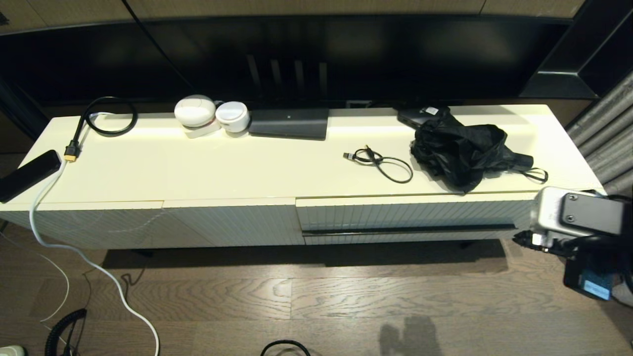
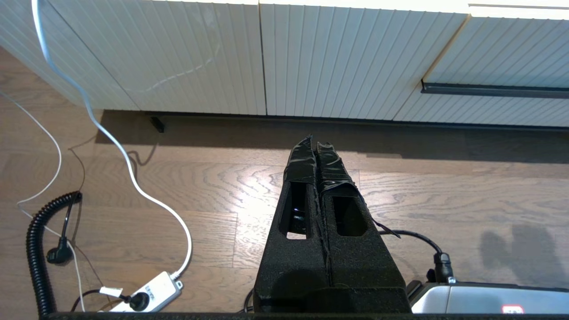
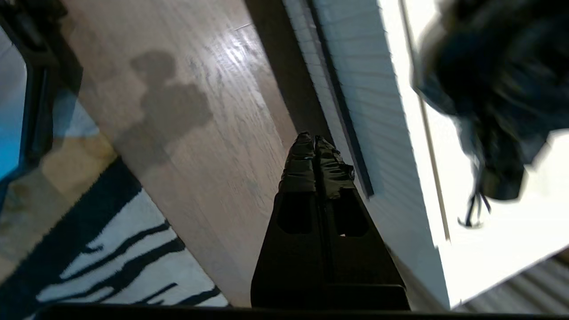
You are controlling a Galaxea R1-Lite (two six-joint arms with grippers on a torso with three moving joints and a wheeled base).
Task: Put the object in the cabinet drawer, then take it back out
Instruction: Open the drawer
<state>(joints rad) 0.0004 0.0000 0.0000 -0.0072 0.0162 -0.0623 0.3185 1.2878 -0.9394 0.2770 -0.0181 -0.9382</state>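
The cabinet drawer (image 1: pixel 410 213) is closed in the right half of the low cream cabinet, its ribbed front crossed by a long black handle bar (image 1: pixel 410 230). On the cabinet top above it lie a crumpled black umbrella (image 1: pixel 462 148) and a small black cable (image 1: pixel 383 162). My right gripper (image 3: pixel 314 137) is shut and empty. It hangs over the floor by the drawer's right end, near the handle bar (image 3: pixel 340 106), with the umbrella (image 3: pixel 489 80) beyond. My left gripper (image 2: pixel 314 140) is shut and empty, high over the floor facing the plain ribbed panels; the drawer handle (image 2: pixel 493 90) shows off to one side.
Two white round devices (image 1: pixel 195 111), a black box (image 1: pixel 289 123) and a coiled black cable (image 1: pixel 106 118) sit along the cabinet top's back. A white cable (image 1: pixel 74 252) trails onto the wooden floor to a power strip (image 2: pixel 149 293). A striped rug (image 3: pixel 111 262) lies behind the right arm.
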